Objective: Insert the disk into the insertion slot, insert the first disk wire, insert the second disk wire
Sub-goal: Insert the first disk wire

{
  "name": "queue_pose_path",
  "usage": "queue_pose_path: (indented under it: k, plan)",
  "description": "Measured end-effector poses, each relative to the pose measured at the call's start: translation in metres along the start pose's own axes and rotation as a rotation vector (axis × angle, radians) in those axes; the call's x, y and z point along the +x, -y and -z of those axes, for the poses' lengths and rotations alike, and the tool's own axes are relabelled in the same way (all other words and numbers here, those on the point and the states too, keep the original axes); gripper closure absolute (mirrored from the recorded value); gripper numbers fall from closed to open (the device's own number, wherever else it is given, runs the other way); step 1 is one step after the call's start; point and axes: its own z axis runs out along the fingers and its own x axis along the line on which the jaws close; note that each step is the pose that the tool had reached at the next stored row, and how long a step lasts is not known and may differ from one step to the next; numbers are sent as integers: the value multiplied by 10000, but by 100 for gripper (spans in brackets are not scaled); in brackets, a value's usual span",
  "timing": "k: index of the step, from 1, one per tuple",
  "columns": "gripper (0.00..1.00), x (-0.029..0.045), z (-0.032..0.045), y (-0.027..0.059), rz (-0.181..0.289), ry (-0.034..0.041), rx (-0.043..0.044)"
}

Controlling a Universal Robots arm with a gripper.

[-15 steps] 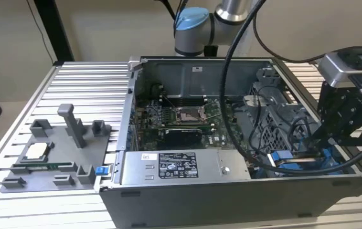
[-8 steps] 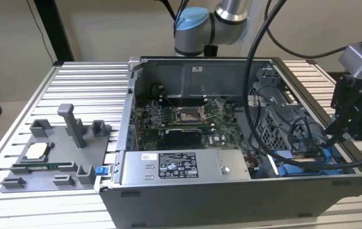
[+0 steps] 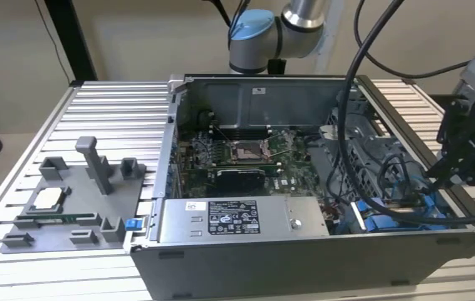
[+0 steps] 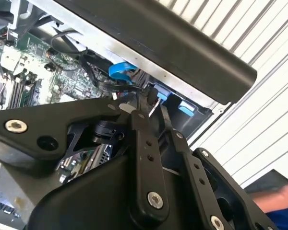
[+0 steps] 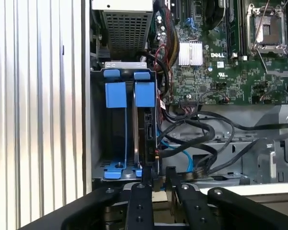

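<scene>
In one corner of the open computer case (image 3: 304, 263), the insertion slot (image 5: 116, 94) held the disk (image 5: 150, 136), in the half nearer the case's motherboard (image 5: 216, 72). The disk stood on edge. Just a narrow dark end face showed between the blue rails, pointing up out of the case's open side, so the long axis looked to run straight down into the case. The end effector (image 5: 158, 175) hung above the case rim at the slot's end, just over the disk's exposed face. It was open, but I couldn't tell if it had hold of anything. Black cables (image 5: 197, 127) and a blue cable (image 5: 187, 158) lay looped inside the case, just beside the slot on the motherboard side. The case sat on the slatted bench (image 3: 112, 100).
</scene>
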Motion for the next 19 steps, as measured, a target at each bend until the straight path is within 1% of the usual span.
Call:
queue_pose_path:
  k: [3,7,9,12,14,17,19]
  plan:
    - [0,-1,-9,55,13,33,-77]
    - [0,-2,-33,133,30,41,-171]
    - [0,-1,-45,162,38,38,-235]
    - [0,3,-66,182,49,45,-362]
    - [0,6,-82,184,42,50,-429]
    - [0,10,-118,189,39,53,-479]
    - [0,13,-145,193,39,57,-487]
